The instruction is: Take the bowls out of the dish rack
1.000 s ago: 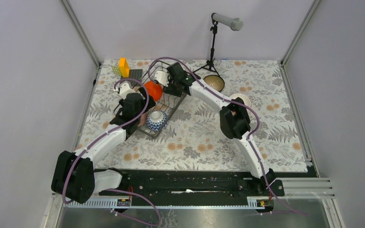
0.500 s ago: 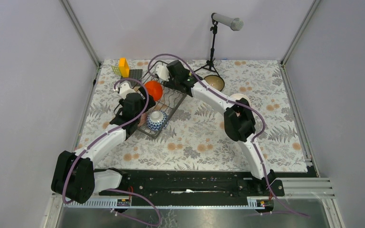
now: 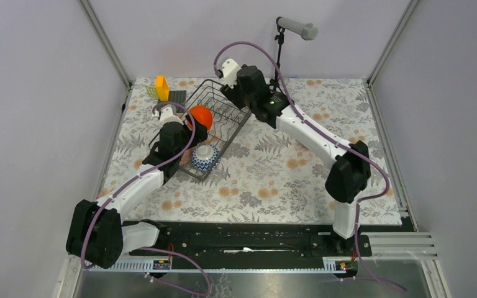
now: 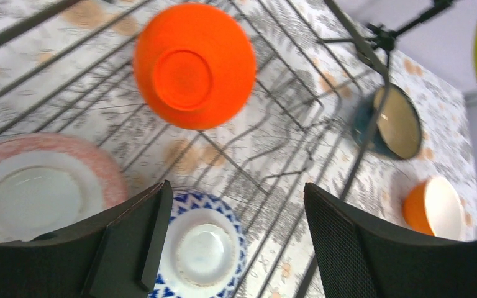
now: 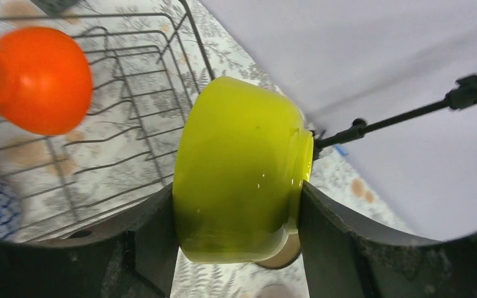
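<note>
At centre of right wrist frame, noted right end effector (image 5: pixel 239 214) clamped on yellow-green bowl (image 5: pixel 236 155) beside far rim of dish rack (image 5: pixel 152 105); left end effector (image 4: pixel 236 195) wide open, empty, above blue-and-white bowl (image 4: pixel 202 245).

We see a bench (image 3: pixel 267 180) covered in a grey-and-orange floral cloth. Beyond the left tool (image 4: pixel 236 186) and off to its left, an upright yellow-orange block (image 3: pixel 161 87) stands beside a flat dark square plate (image 3: pixel 177 96). Just right of the right tool (image 5: pixel 236 186) rises a black tripod stand (image 3: pixel 279 62) carrying a grey cylinder (image 3: pixel 298 28).
</note>
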### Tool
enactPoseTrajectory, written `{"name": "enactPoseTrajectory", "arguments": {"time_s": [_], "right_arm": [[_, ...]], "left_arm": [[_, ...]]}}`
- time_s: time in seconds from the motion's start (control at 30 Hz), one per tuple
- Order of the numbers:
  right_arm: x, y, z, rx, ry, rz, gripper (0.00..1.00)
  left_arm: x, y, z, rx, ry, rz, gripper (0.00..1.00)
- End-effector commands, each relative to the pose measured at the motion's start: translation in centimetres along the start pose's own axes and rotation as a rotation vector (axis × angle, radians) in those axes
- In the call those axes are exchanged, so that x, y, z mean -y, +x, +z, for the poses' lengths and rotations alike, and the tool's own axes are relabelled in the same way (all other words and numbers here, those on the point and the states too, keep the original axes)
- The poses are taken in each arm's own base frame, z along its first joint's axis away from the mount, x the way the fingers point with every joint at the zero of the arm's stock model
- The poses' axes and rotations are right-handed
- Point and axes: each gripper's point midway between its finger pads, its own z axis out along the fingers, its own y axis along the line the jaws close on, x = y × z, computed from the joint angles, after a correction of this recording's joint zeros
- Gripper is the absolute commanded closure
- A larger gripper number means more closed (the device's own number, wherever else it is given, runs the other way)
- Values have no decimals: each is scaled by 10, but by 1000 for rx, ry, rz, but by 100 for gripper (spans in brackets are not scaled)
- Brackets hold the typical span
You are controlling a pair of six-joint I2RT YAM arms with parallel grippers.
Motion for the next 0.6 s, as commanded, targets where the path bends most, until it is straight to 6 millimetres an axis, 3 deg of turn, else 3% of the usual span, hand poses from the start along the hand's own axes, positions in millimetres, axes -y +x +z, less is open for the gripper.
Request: {"name": "enactPoseTrajectory", "arguments": {"time_s": [0.0,0.2,0.3,0.57], "right_arm": [[-9,-10,-37,38,-56,291,84],[-25,3,-51,42,-217,678,91],[-27,1,-50,97,-343,838,91],[-38,-14,-41,154,-614,1083,93]], "left_arm": [[51,-3,-10,-34,273,40,18],[95,12,-26,-120,539,15,18],[102,8,-24,-124,556,-17,21],[95,-6,-1,-136,450,-44,26]]}}
